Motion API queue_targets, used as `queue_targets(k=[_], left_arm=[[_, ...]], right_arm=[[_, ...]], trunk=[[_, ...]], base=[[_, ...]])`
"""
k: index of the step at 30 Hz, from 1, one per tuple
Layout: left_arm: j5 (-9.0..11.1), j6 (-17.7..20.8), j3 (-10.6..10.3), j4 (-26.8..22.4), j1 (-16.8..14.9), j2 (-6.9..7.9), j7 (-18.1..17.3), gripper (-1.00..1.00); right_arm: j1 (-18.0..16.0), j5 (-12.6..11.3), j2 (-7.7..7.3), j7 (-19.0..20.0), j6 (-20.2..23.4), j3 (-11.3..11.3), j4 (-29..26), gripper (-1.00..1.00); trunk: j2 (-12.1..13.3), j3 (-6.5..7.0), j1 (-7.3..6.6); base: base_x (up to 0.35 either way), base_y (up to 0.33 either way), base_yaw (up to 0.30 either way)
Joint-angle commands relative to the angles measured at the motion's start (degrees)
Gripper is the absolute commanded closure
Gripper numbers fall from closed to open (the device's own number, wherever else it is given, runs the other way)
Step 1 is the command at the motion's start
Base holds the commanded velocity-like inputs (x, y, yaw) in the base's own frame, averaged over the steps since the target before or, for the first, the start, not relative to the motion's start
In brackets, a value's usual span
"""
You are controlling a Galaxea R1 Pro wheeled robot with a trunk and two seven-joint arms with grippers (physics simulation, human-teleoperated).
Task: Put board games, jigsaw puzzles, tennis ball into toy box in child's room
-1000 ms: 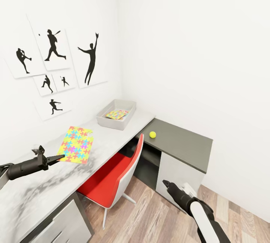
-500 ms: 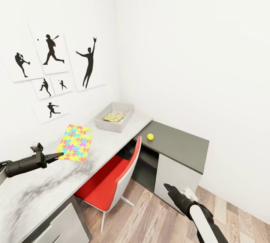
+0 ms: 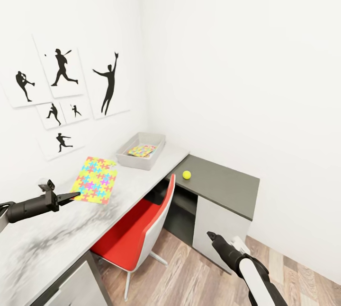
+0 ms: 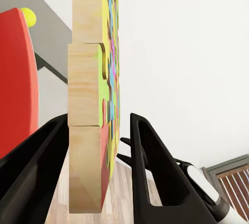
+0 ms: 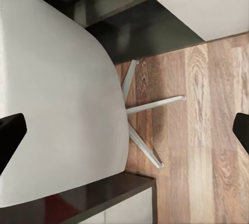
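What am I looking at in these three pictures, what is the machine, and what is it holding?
This is a simulated two-armed robot in a child's room. The large picture comes from its head camera, looking down over both arms. The other two come from cameras near each arm's end effector.

The left end effector grips a jigsaw puzzle by its edge, lifted over the pale table. The left wrist view shows that puzzle edge-on between the two black fingers.

The right end effector hangs low over the wood floor, open and empty. Its camera looks down on the red chair's white back.

Farther along the table, the toy box already holds a second jigsaw puzzle. A tennis ball sits on the dark section.
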Motion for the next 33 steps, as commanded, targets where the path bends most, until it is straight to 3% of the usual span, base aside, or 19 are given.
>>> queue_targets(k=[1,18,23,24,26,30,33], left_arm=[[0.05,0.61,-0.12,0.00,-0.05,0.03,-0.24,1.00],[0.05,0.61,-0.33,0.00,-0.05,-0.10,-0.24,1.00],[0.05,0.61,-0.34,0.00,-0.05,-0.10,-0.24,1.00],[0.05,0.61,-0.33,0.00,-0.05,-0.12,-0.24,1.00],[0.05,0.61,-0.31,0.00,-0.05,-0.20,-0.24,1.00],[0.01,0.61,-0.30,0.00,-0.05,-0.48,-0.24,1.00],[-0.02,0.61,-0.31,0.00,-0.05,-0.53,-0.24,1.00]], right_arm=[[-0.05,-0.58,0.01,-0.46,0.17,-0.05,-0.10,-1.00],[-0.05,-0.29,0.42,-0.59,0.09,0.03,-0.71,-1.00],[-0.05,-0.16,0.41,-1.04,0.48,0.63,-8.25,-1.00],[-0.03,-0.15,0.39,-1.59,1.01,0.83,-12.92,-1.00],[-0.04,-0.24,0.41,-3.68,3.49,1.04,-18.87,-1.00],[-0.94,-0.36,0.39,-11.62,14.78,0.66,-23.76,-1.00],[-7.33,-0.75,0.26,-15.00,21.77,0.08,-24.88,-1.00]], trunk=[[-0.13,-0.04,0.04],[-0.13,0.26,0.04],[-0.13,0.26,0.04],[-0.13,0.26,0.04],[-0.13,0.26,0.04],[-0.13,0.26,0.04],[-0.13,0.26,0.04]], base=[[0.000,0.000,-0.057],[0.000,0.000,-0.005],[0.000,0.000,0.000],[0.000,0.000,0.000],[0.000,0.000,0.000],[0.000,0.000,0.000],[0.000,0.000,0.000]])
